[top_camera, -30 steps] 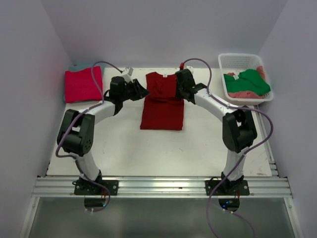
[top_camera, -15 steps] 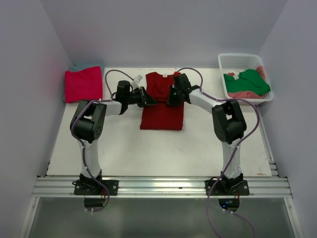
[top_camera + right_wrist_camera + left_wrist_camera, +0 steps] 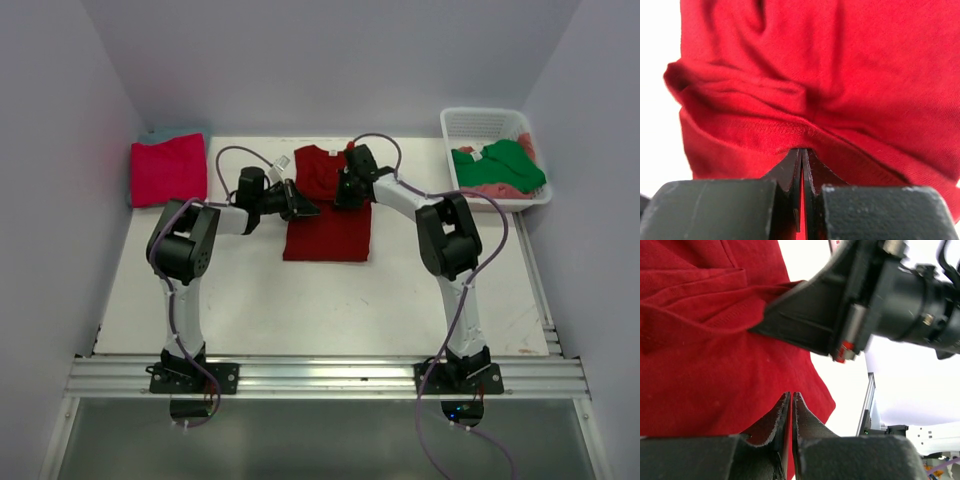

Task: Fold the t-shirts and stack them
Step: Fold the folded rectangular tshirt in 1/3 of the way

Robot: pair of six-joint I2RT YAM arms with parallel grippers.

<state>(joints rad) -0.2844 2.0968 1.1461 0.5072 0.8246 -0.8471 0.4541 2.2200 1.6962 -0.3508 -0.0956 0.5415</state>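
White plastic lattice basket (image 3: 452, 125) far right on white bench (image 3: 300, 300), crumpled green cloth t-shirt (image 3: 505, 165) over salmon-pink cloth t-shirt (image 3: 478, 190) inside, dark red cloth t-shirt (image 3: 328, 228) far centre, left gripper (image 3: 791, 399) and right gripper (image 3: 801, 152) shut over its middle

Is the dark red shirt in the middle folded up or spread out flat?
Partly folded. The dark red shirt lies as a long narrow strip, sleeves tucked in, not doubled into a square like the pink shirt.

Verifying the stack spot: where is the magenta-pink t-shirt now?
In the top view, the magenta-pink t-shirt lies folded at the table's far-left corner, a teal t-shirt peeking behind it, left of the dark red t-shirt.
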